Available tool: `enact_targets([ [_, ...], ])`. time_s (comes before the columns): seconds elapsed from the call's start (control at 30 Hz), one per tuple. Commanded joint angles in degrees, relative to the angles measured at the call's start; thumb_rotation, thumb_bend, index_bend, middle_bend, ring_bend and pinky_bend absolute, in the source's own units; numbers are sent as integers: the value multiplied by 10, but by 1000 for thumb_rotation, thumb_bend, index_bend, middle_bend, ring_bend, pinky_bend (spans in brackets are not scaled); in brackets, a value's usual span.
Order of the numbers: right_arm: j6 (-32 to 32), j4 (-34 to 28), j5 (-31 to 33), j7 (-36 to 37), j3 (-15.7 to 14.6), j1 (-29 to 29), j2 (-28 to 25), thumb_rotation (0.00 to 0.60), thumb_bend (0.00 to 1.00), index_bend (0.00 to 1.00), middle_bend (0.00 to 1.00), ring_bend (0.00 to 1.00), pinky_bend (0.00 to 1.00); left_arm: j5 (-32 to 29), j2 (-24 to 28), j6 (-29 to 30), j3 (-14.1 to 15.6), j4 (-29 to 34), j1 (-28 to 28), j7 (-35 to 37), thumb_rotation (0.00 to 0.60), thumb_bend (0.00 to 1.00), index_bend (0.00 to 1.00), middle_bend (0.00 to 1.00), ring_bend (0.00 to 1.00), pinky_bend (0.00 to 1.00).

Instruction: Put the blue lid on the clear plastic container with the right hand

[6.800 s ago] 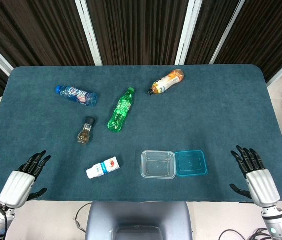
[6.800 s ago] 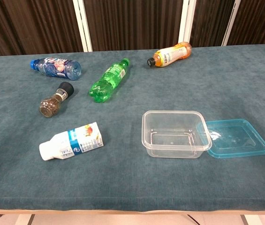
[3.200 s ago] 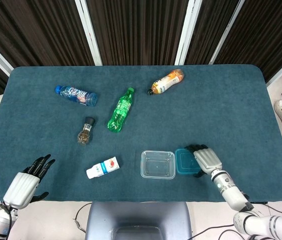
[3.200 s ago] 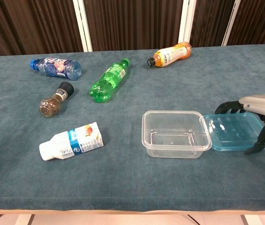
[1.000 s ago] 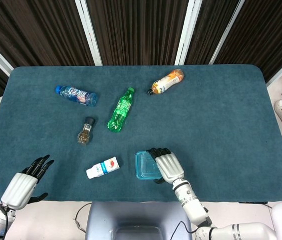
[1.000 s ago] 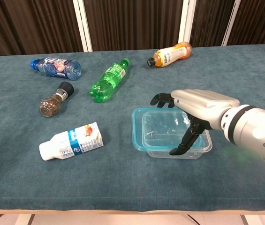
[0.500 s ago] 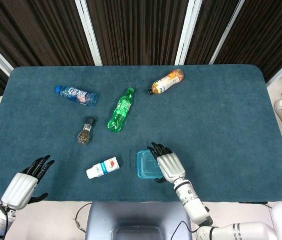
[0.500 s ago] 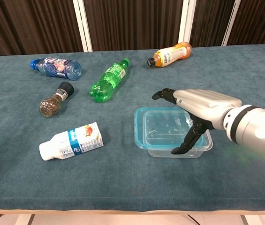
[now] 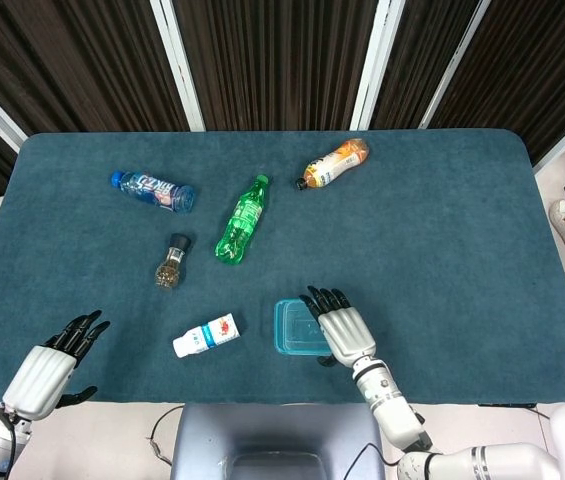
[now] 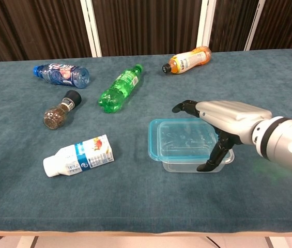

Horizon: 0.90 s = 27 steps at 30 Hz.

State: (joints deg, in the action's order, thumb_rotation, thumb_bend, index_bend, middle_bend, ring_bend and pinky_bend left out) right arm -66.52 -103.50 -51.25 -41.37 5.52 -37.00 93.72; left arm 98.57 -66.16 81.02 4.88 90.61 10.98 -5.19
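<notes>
The blue lid (image 10: 181,138) lies on the clear container (image 10: 197,164), just under the right hand (image 10: 227,120) — fingers spread, grasping nothing, apparently letting it settle.

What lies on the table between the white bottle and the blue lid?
Nothing: in both views, only bare cloth lies between the white bottle and the blue lid.

Teal-clothed table (image 9: 442,220); dark slatted wall (image 9: 272,60) behind, white vertical strips (image 9: 177,60)
</notes>
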Motion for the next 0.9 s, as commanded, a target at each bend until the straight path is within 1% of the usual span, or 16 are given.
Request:
enact_targets([
  [0.03, -1, -5, -1, -2, -3, 0, -5, 600, 265, 0, 0, 0, 125, 0, 0, 0, 0, 0, 0, 0, 600, 340, 111, 22, 91, 438],
  [0.23, -23, -51, -21, -14, -18, 8, -30, 600, 264, 0, 0, 0, 115, -1, 0, -1, 0, 0, 0, 0, 600, 340, 111, 23, 91, 438],
  [0.4, -59, -94, -59, -39, -34, 17, -43, 600, 265, 8, 2, 3, 118, -2, 1, -1, 0, 1, 0, 0, 600, 339, 112, 29, 92, 438],
  [0.43, -64, -97, -69, -41, -36, 18, -42, 600, 267, 26, 10, 18, 128, -2, 0, -2, 0, 1, 0, -1, 600, 339, 112, 30, 92, 438],
  [0.5, -74, -94, -97, -42, -37, 20, -35, 600, 286, 106, 60, 90, 180, -2, 0, -2, 0, 2, 1, -2, 600, 339, 113, 31, 93, 438],
  [0.53, -78, -89, -108, -42, -36, 20, -31, 600, 305, 173, 113, 155, 230, -2, 0, -3, 0, 2, 1, -2, 600, 339, 113, 32, 94, 438],
  [0.57, -80, -83, -116, -42, -35, 20, -26, 600, 315, 210, 143, 191, 261, -2, 0, -3, 0, 2, 1, -3, 600, 339, 113, 33, 95, 439],
  [0.6, -81, -74, -123, -44, -33, 19, -20, 600, 325, 255, 179, 236, 300, -2, 0, -4, 0, 2, 1, -3, 600, 339, 113, 34, 96, 438],
  [0.67, -77, -60, -120, -56, -29, 14, -10, 600, 335, 321, 221, 299, 351, -2, 0, -4, 0, 2, 1, -3, 600, 339, 113, 36, 96, 438],
  [0.9, -59, -31, -89, -84, -13, 0, 12, 600, 353, 394, 280, 363, 392, -3, 1, -3, 0, 2, 1, 0, 600, 339, 116, 40, 98, 438],
])
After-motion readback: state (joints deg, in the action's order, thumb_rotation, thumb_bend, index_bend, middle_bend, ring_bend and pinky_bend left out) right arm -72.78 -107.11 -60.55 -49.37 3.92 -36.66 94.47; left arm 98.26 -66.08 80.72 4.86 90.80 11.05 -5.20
